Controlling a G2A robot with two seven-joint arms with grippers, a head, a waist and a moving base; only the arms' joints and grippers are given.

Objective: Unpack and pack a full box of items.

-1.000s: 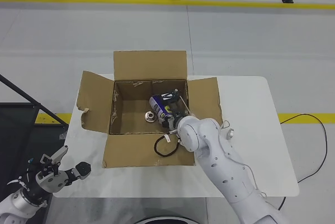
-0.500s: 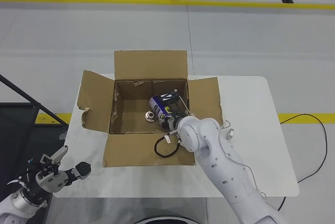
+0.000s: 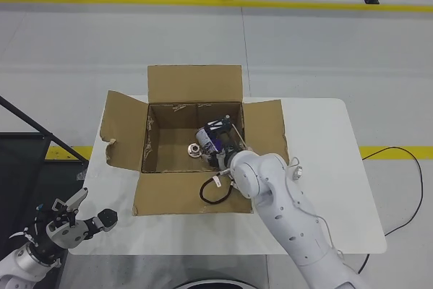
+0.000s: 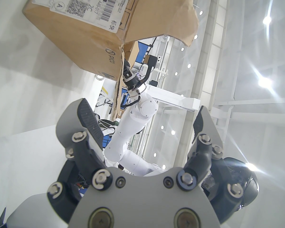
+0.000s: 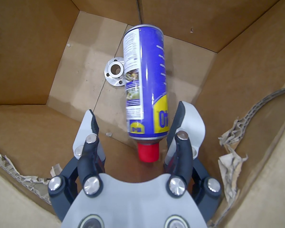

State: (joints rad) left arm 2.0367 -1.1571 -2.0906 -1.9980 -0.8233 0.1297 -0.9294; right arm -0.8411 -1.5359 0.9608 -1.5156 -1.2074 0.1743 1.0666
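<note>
Straddling the spray can (image 5: 144, 84) in the box (image 5: 38, 48), the right gripper (image 5: 135, 107) has fingers wide, the left gripper (image 4: 142, 106) likewise.

Brightness: bright and even over the white tabletop (image 3: 324, 144).
Source: ceiling lamps (image 4: 265, 81), flaring into starry glare in the left wrist view.
Shadows: soft and grey beside the box (image 4: 85, 36).
Distortion: wrist views bow straight lines near their edges.

Grey floor (image 3: 346, 50) with yellow lines (image 3: 400, 152) surrounds the white table (image 3: 324, 123).
</note>
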